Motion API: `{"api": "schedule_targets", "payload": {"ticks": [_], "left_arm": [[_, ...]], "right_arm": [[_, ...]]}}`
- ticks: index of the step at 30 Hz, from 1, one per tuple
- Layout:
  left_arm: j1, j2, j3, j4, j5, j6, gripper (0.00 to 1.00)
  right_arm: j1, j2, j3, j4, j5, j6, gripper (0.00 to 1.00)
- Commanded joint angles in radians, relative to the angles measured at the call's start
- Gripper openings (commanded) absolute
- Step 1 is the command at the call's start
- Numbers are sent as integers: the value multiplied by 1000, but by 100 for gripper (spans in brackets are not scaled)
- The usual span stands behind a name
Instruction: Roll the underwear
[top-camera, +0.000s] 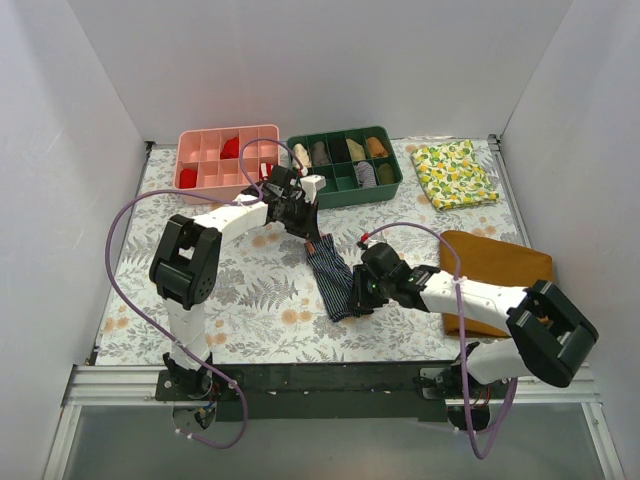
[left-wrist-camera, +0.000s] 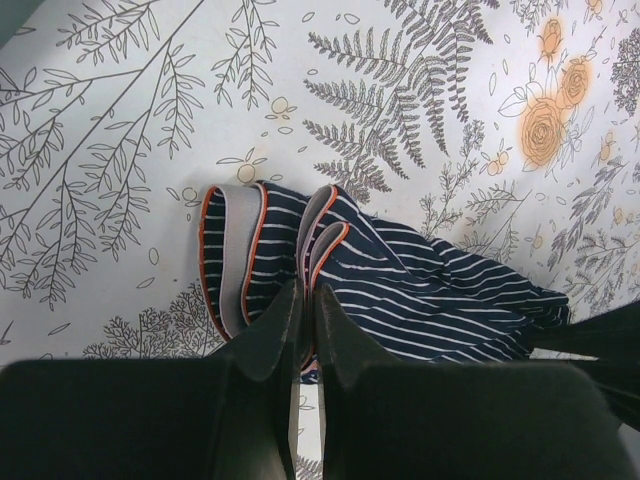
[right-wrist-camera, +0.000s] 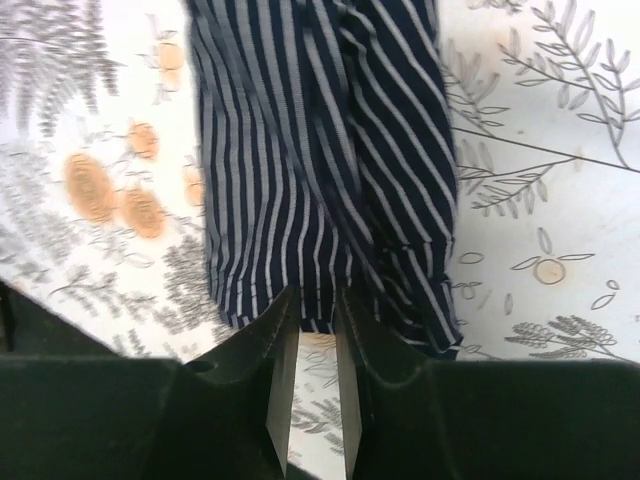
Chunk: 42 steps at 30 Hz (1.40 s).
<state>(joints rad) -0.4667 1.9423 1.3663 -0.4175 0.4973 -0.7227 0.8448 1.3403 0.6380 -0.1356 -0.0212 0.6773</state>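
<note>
Straightening the underwear (top-camera: 332, 280) ahead of the roll appears to be the step in hand. The striped navy shorts lie folded lengthwise into a narrow strip at mid-table on the floral table cover (top-camera: 250, 290). The strip runs from far-left to near-right between the two arms, well apart from the green tray (top-camera: 345, 190) at the far edge. No coil shows at either end, so the rolling itself is judged not yet begun.

- **Left gripper** (top-camera: 303, 228), far end of the strip: jaws drawn almost together, pinching the grey, orange-edged waistband (left-wrist-camera: 225, 260). The waistband stands in loose folds and is not wound.
- **Right gripper** (top-camera: 358, 292), near end of the strip: jaws at a narrow gap, with the hem lying between the fingertips. It appears pinched, and the stripes above it run straight, as if under light tension.

The next move calls for one end to be turned over on itself and wound toward the other, with the opposite end held down and the strip kept flat. The cloth is soft and layered, so the folds may slide sideways and widen the roll unless tension stays even.
</note>
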Motion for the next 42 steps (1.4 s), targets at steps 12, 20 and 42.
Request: {"api": "schedule_targets", "payload": {"ticks": [12, 20, 42], "left_arm": [[7, 27, 71, 54, -74, -20, 0], [37, 49, 94, 101, -103, -30, 0], [43, 78, 209, 51, -107, 14, 47]], "right_arm": [[2, 191, -17, -35, 72, 2, 24], [2, 204, -54, -29, 46, 5, 24], [4, 197, 3, -30, 27, -22, 31]]}}
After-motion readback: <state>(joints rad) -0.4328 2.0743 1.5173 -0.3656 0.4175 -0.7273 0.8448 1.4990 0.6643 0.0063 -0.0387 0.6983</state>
